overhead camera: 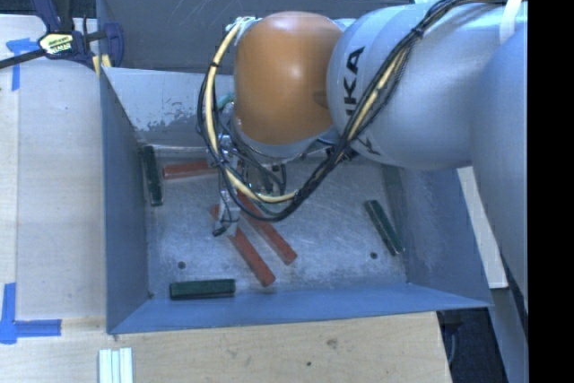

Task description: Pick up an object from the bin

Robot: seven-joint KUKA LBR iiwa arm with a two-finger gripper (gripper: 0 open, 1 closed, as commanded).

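**Q:** Camera view, entry one: which step are you on?

**A:** By my reading, the approach. The gripper (pixel 221 222) hangs low over the middle of the bin (pixel 126 220), beneath the orange cover (pixel 282 81), just beside the upper ends of two nearly parallel sticks. Whether it is released or clenched you cannot tell from here, because cover and cables hide it. Nothing can be seen in its grasp.

**Q:** Entry two: the likely thing?

**A:** The long red-brown stick (pixel 252 258). It is flat and narrow and lies slantwise on the floor, centre-front. The shorter red-brown stick (pixel 274 245) lies close beside it.

**Q:** Entry three: what does the next move call for?

**A:** In my judgement, line the gripper up across the stick's narrow width, close on one stick only, then lift straight up. Where the two lie close together, you risk pinching both or nudging one away.

**Q:** Entry four: the remaining stock?

**A:**
- Left red-brown stick (pixel 185 169), lying next to the left green bar (pixel 153 176).
- Front green bar (pixel 202 289), by the near wall.
- Right green bar (pixel 384 227), well apart from the gripper.
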